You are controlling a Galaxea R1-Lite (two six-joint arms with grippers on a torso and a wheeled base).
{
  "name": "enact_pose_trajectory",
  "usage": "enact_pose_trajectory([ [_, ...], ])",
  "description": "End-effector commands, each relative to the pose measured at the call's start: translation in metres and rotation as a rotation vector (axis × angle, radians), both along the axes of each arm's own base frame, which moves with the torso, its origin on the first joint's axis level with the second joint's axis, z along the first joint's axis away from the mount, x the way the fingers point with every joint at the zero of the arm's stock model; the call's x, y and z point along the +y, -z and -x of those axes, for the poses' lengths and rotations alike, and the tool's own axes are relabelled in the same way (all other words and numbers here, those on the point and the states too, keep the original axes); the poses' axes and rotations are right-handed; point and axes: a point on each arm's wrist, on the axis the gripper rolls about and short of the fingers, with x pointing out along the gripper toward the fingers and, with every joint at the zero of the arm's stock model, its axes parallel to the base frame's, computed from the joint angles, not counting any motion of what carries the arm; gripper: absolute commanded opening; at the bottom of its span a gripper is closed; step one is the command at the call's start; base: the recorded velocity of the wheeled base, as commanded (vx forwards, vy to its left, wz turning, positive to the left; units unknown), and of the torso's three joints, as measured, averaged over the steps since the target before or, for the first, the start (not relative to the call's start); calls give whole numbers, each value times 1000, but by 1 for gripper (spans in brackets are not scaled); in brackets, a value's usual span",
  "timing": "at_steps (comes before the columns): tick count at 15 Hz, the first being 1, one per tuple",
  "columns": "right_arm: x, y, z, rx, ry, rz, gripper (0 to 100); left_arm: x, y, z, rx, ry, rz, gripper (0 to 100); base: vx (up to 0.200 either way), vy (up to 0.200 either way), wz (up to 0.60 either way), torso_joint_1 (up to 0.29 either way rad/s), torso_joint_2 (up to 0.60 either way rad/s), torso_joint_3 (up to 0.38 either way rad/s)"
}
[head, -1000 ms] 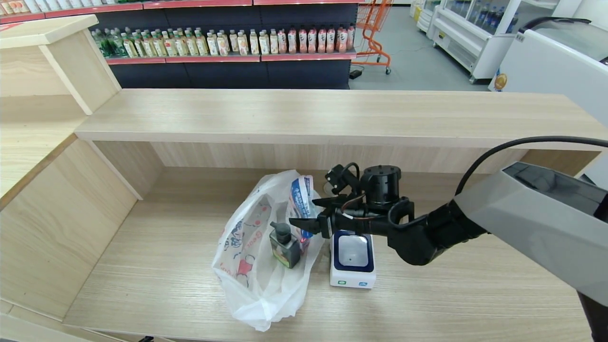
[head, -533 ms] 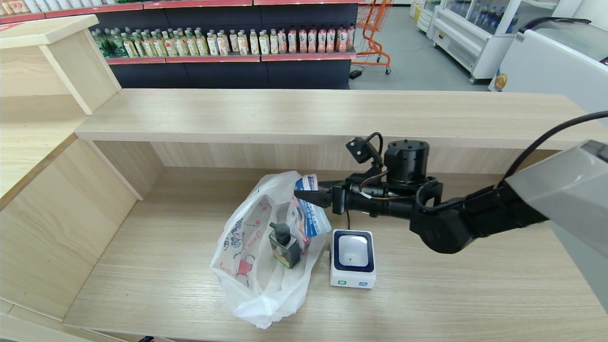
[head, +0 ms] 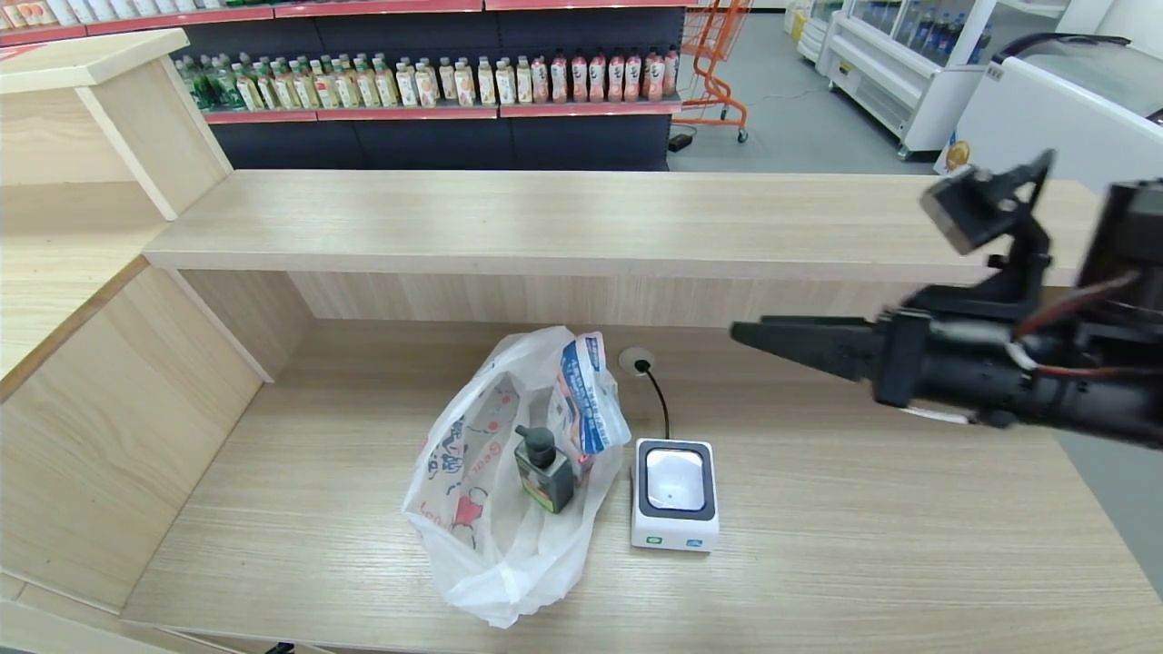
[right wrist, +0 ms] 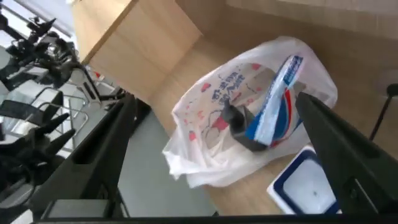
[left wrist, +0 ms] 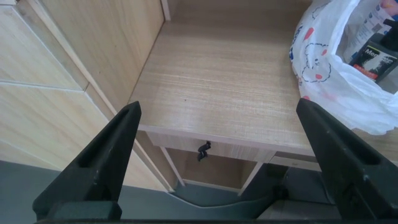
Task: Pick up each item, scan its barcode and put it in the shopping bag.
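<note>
A white plastic shopping bag (head: 482, 509) lies open on the lower wooden counter (head: 863, 545). Inside it stand a dark pump bottle (head: 543, 470) and a blue and white packet (head: 581, 395). A white barcode scanner (head: 674, 495) sits just right of the bag. My right gripper (head: 740, 334) hangs open and empty above the counter, up and to the right of the scanner, pointing toward the bag. The right wrist view looks down on the bag (right wrist: 205, 124), bottle (right wrist: 239, 127), packet (right wrist: 277, 102) and scanner (right wrist: 311, 186). My left gripper (left wrist: 219, 107) is open and empty, well above the counter, left of the bag (left wrist: 329, 74).
A raised counter ledge (head: 618, 218) runs along the back, and a wooden side wall (head: 118, 427) closes the left. The scanner's black cable (head: 658, 400) leads to a hole in the counter. Shelves of bottles (head: 427, 80) stand beyond.
My right gripper has drawn away from the bag, rising and moving right, with nothing in it. The packet stays in the bag, and the scanner is now uncovered.
</note>
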Motion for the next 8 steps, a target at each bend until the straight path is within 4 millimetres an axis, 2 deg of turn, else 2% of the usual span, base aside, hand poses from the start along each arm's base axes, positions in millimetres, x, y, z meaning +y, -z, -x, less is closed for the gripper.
enact_pose_trajectory([
  [1, -80, 39, 102, -63, 269, 167, 100, 0, 0, 0, 0, -1, 0, 100, 0, 0, 0, 0, 0, 0],
  [3, -98, 66, 153, -123, 574, 271, 100, 0, 0, 0, 0, -1, 0, 100, 0, 0, 0, 0, 0, 0],
  [4, -101, 77, 168, -125, 616, 290, 100, 0, 0, 0, 0, 1, 0, 100, 0, 0, 0, 0, 0, 0],
  [6, -107, 124, 212, -186, 740, 345, 100, 0, 0, 0, 0, -1, 0, 100, 0, 0, 0, 0, 0, 0],
  [7, -108, 139, 222, -226, 760, 329, 100, 0, 0, 0, 0, -1, 0, 100, 0, 0, 0, 0, 0, 0],
  [8, -108, 146, 232, -259, 812, 324, 100, 0, 0, 0, 0, -1, 0, 100, 0, 0, 0, 0, 0, 0],
])
